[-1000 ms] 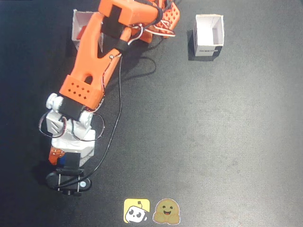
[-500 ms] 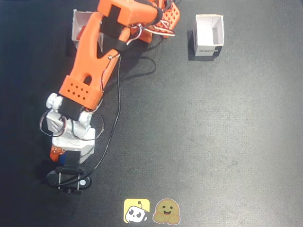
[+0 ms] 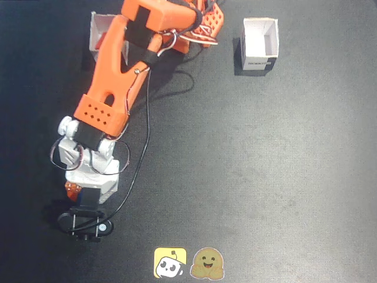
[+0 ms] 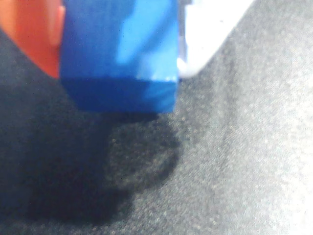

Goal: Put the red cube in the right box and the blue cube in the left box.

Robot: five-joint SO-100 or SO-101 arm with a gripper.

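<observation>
The blue cube (image 4: 120, 54) fills the top of the wrist view, held between an orange finger (image 4: 32, 34) on its left and a white finger (image 4: 208, 29) on its right. It rests on the dark mat and casts a shadow. In the fixed view my gripper (image 3: 206, 25) is at the lower left. The cube is hidden there. The arm covers part of the left box. The red cube is partly in view there.
My gripper and its black wrist camera are at the lower left of the fixed view, with a black cable (image 3: 144, 147) trailing beside them. Two stickers (image 3: 187, 263) lie at the bottom edge of the dark mat.
</observation>
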